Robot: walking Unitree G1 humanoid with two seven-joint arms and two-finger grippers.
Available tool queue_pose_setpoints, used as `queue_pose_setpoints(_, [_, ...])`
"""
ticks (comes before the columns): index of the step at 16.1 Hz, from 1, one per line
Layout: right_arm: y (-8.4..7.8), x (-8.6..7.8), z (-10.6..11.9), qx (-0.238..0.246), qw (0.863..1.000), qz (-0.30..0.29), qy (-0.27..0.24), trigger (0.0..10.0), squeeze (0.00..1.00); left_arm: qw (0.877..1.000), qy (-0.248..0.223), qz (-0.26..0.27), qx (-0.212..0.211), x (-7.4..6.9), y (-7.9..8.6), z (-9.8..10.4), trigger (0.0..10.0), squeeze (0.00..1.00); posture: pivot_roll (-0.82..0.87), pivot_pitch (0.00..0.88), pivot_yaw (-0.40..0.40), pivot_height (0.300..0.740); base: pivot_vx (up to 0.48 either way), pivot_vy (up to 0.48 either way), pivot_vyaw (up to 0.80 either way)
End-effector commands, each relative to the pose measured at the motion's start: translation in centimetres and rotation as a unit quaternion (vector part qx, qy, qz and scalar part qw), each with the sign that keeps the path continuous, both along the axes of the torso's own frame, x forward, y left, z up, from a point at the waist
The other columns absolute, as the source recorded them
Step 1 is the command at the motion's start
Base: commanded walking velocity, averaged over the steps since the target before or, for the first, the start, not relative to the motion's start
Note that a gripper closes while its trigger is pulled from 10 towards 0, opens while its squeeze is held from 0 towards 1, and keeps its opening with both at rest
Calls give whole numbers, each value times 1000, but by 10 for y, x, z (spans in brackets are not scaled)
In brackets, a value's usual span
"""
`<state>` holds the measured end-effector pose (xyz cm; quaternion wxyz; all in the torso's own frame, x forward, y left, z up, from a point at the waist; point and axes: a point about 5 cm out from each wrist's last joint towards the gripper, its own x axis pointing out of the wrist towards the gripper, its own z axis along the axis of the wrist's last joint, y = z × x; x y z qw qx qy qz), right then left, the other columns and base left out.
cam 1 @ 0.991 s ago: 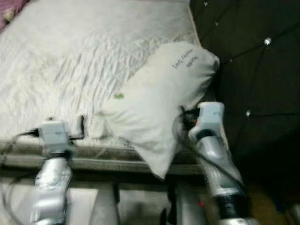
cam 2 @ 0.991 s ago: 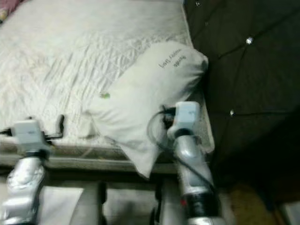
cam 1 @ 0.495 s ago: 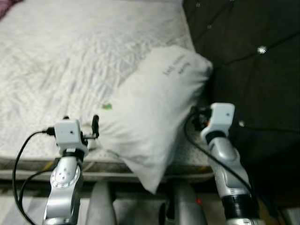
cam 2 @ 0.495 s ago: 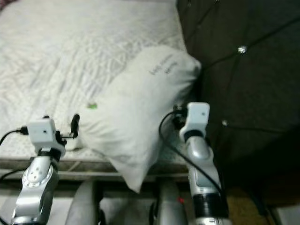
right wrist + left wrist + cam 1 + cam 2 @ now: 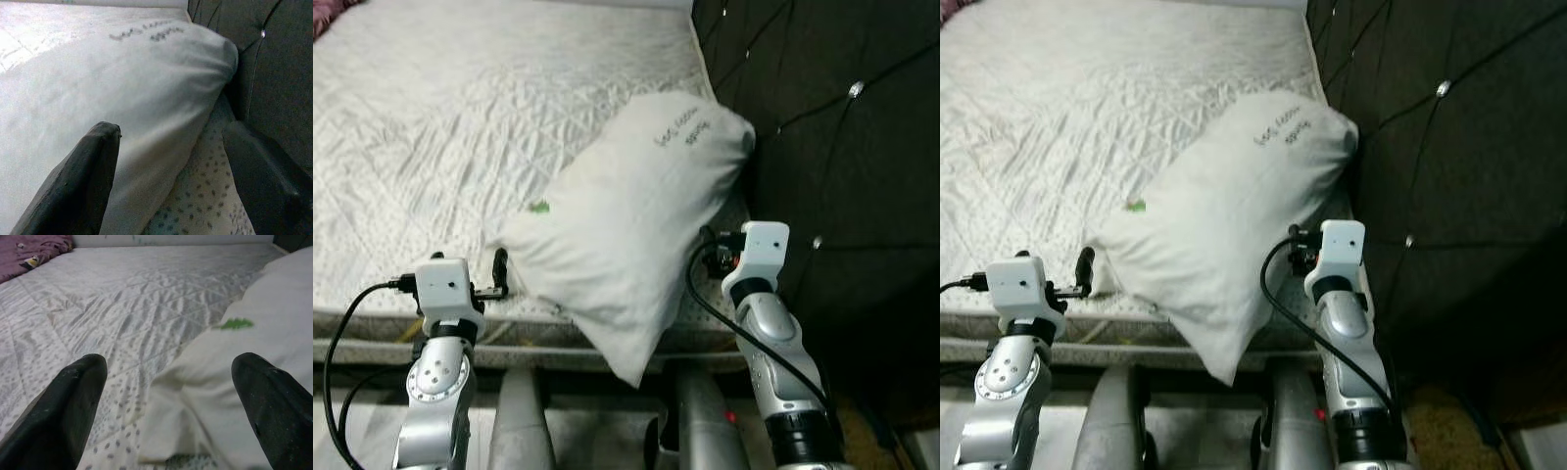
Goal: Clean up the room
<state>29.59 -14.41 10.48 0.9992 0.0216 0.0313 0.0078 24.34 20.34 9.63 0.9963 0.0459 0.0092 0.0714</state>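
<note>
Pillow white, plump, printed text, green tag, overhanging mattress edge; left gripper, right gripper both spread wide

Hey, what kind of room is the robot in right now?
Most likely a bedroom: a quilted white mattress, a white pillow lying on it, and a dark tufted headboard beside them.

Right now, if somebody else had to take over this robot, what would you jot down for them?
Left gripper: open, at the pillow's near corner, not gripping.
Right gripper: open, at the pillow's side by the dark tufted headboard.
Pillow lies slanted on the white quilted mattress, one corner hanging over the near edge.
Done: both grippers in place. Left: grasp and set the pillow straight.
</note>
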Motion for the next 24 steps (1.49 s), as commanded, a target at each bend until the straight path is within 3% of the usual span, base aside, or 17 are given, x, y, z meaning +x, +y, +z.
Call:
queue_pose_setpoints(1, [-2,-1,0,-2,1000,-3,3,10000,0,1000,4,8,13,-1,4,1,10000,0,110,105,-49,557,0,0,0])
queue_pose_setpoints(5, [6,0,-14,-11,996,45,72,10000,0,998,3,-3,65,-7,9,6,10000,0,117,125,-45,557,0,0,0])
queue_pose_setpoints(7, [16,-5,-21,-5,984,125,129,10000,0,998,7,4,67,-15,15,8,10000,0,122,149,-45,557,0,0,0])
queue_pose_setpoints(10, [19,-13,-27,-26,956,231,178,10000,0,998,28,6,64,-25,21,0,10000,0,122,149,-51,557,0,0,0])
queue_pose_setpoints(12, [29,-15,-24,-14,920,339,198,10000,0,997,52,-1,59,-28,24,-6,10000,0,142,150,-58,557,0,0,0])
queue_pose_setpoints(15, [42,-8,-13,26,907,372,194,10000,0,996,65,5,59,-39,31,-7,10000,0,170,151,-63,557,0,0,0])
queue_pose_setpoints(19, [57,-10,-17,24,892,401,207,10000,0,996,67,8,61,-42,33,-6,10000,0,188,152,-67,557,0,0,0])
queue_pose_setpoints(22, [76,-9,-17,52,897,388,205,10000,0,995,71,9,64,-42,33,-6,10000,0,202,140,-74,557,0,0,0])
queue_pose_setpoints(23, [82,-7,-15,68,897,385,205,6353,0,995,72,10,65,-42,34,-7,10000,0,202,140,-74,557,0,0,0])
queue_pose_setpoints(24, [86,-8,-13,78,896,387,204,3529,0,995,73,10,65,-42,34,-7,10000,0,202,140,-74,557,0,0,0])
